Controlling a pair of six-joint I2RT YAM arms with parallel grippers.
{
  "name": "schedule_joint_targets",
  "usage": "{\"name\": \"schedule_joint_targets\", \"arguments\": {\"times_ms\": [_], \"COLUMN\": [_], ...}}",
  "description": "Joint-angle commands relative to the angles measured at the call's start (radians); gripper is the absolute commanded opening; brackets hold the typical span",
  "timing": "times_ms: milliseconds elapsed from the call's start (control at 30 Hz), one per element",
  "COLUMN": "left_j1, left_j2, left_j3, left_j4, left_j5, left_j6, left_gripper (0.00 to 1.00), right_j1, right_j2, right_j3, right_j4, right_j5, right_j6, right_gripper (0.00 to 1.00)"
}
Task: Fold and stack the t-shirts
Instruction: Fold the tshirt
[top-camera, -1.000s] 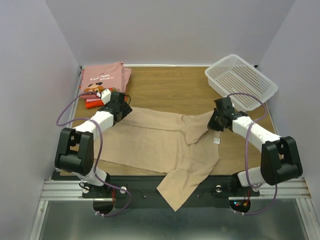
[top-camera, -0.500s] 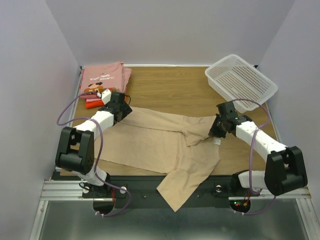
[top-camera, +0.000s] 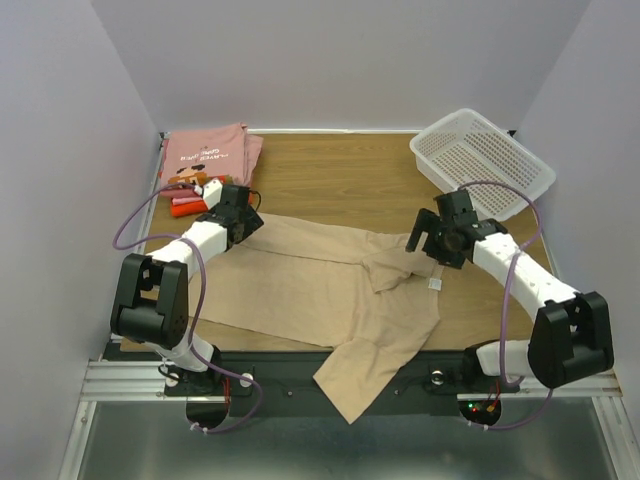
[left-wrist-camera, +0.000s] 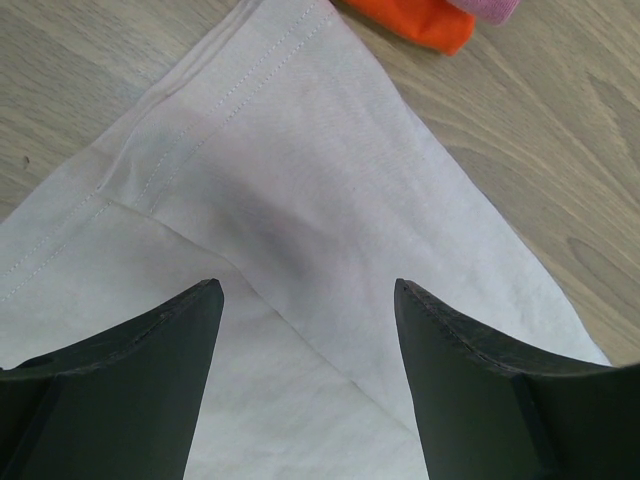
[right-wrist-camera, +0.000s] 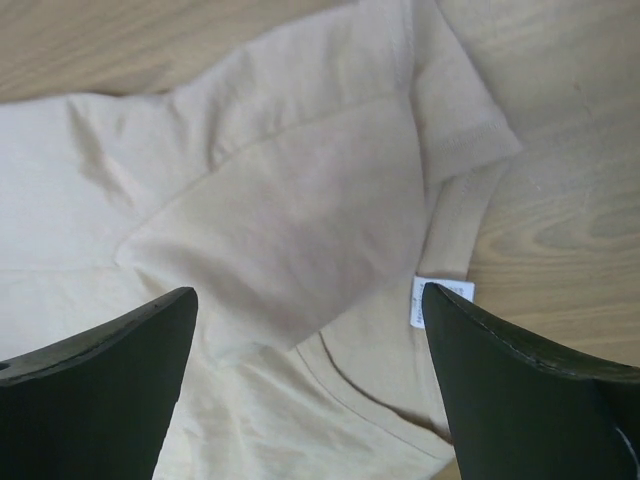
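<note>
A tan t-shirt (top-camera: 320, 285) lies spread across the table, one sleeve hanging over the near edge. The other sleeve is folded in over the chest (right-wrist-camera: 300, 230), beside the collar and its white label (right-wrist-camera: 440, 300). My right gripper (top-camera: 425, 238) hovers open above that folded sleeve, holding nothing. My left gripper (top-camera: 240, 212) stands open over the shirt's far left corner (left-wrist-camera: 300, 180), nothing between its fingers. Folded pink t-shirts (top-camera: 205, 155) with print lie at the back left on a red-orange one (top-camera: 185, 208).
A white perforated basket (top-camera: 480, 165) sits at the back right, close behind my right arm. Grey walls close in the table on three sides. Bare wood (top-camera: 340, 175) shows between the pink stack and the basket.
My right gripper opened, let go of the tan sleeve and rose slightly. The sleeve now lies folded on the shirt. The left arm has not moved.
</note>
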Motion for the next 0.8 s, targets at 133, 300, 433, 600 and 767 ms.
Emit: {"name": "schedule_joint_targets", "arguments": {"times_ms": [133,300,433,600,767], "left_j1": [0.002,0.002,0.013,0.038,0.038], "left_j2": [-0.013,0.052,0.107,0.150,0.154], "left_j3": [0.091,0.082,0.060,0.023,-0.012], "left_j4": [0.009,0.038,0.050,0.061,0.069], "left_j5": [0.010,0.036,0.039,0.053,0.080], "left_j6": [0.057,0.062,0.057,0.050,0.037], "left_gripper": [0.81,0.81,0.81,0.80,0.80], "right_j1": [-0.005,-0.006,-0.034,-0.078,-0.117], "right_j2": [0.115,0.221,0.342,0.492,0.633], "right_j3": [0.067,0.047,0.076,0.171,0.311], "right_j4": [0.093,0.153,0.193,0.250,0.284], "right_j5": [-0.117,-0.056,-0.027,0.011,-0.123], "right_j6": [-0.037,-0.015,-0.026,-0.113,-0.297], "right_gripper": [1.00,1.00,1.00,1.00,1.00]}}
